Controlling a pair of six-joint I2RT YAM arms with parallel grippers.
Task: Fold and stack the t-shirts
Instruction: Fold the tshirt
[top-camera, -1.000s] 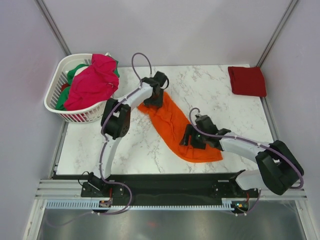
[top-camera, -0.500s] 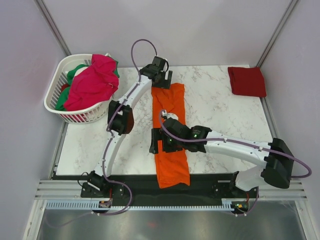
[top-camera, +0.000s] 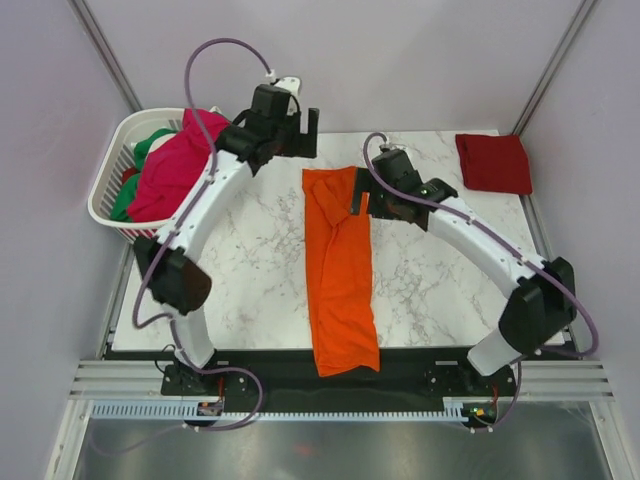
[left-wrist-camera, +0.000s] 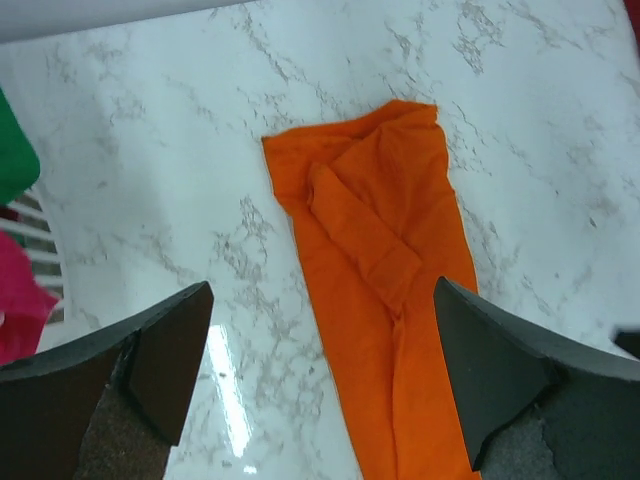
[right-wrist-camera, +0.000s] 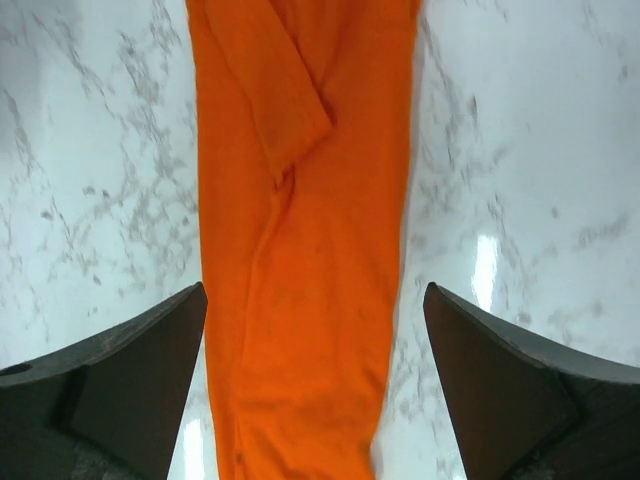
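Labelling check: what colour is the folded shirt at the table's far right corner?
Dark red. The folded shirt shows best in the top external view.

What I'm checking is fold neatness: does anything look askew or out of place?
Yes. The orange t-shirt, a long narrow strip, runs past the near edge of the table onto the black base rail, and its tucked sleeve lies creased near the far end.

The orange t-shirt (top-camera: 340, 270) is soft matt cloth; the table (top-camera: 250, 265) glossy, marble-patterned; the basket (top-camera: 160, 236) slatted plastic.
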